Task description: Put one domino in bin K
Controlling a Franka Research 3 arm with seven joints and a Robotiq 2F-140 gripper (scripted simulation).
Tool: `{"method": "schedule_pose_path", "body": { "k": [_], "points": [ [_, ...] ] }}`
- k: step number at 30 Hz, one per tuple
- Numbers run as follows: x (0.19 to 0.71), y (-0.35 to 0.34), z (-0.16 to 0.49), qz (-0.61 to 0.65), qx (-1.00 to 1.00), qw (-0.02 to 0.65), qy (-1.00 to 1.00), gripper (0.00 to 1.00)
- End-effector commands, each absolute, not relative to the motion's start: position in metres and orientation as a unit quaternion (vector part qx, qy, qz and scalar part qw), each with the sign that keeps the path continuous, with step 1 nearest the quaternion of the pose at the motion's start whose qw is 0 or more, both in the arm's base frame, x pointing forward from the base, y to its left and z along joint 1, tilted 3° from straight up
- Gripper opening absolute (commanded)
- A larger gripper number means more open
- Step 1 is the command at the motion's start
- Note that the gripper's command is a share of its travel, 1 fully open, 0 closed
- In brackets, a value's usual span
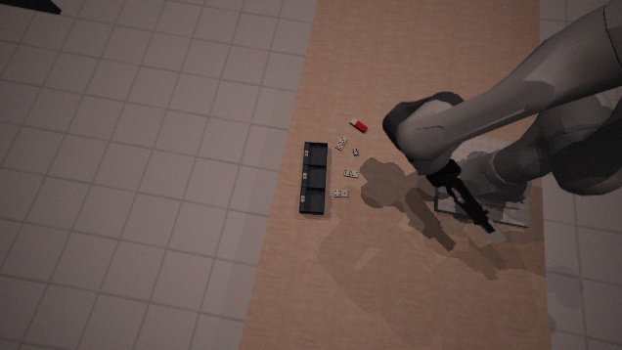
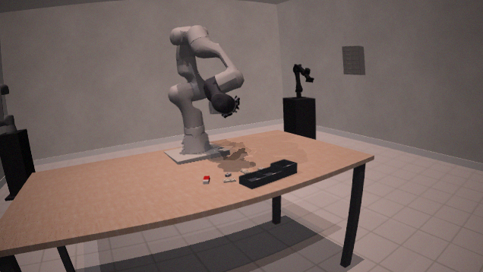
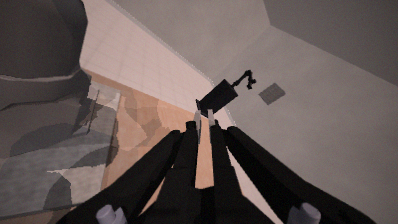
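Observation:
Several small white dominoes lie on the table right of a black row of three bins [image 1: 313,177] [image 2: 268,174]: one domino [image 1: 341,143] at the far end, a small one [image 1: 356,152], one [image 1: 350,173] [image 2: 229,180] by the middle bin, and one [image 1: 340,194] by the near bin. The bins carry small labels that I cannot read. My gripper [image 1: 494,235] [image 2: 233,108] [image 3: 204,117] is shut with nothing between the fingers. It hangs high above the table near the arm's base, well away from the dominoes.
A red and white block [image 1: 359,125] [image 2: 206,179] lies beyond the dominoes. The arm's grey base plate [image 1: 513,215] [image 2: 178,156] sits on the wooden table [image 1: 391,293] [image 2: 114,197]. The bins stand close to the table's edge.

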State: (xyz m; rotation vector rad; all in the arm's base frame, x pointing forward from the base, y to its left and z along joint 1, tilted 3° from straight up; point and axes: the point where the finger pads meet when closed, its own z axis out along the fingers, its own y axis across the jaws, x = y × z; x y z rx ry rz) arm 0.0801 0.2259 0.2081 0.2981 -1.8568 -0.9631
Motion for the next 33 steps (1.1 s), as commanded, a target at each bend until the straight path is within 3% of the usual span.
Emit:
{"method": "schedule_pose_path", "body": {
  "k": [1, 33],
  "points": [
    [0.086, 0.227, 0.190, -0.409, 0.153, 0.464, -0.771, 0.05],
    [0.141, 0.187, 0.154, -0.409, 0.394, 0.314, -0.761, 0.05]
  ]
}}
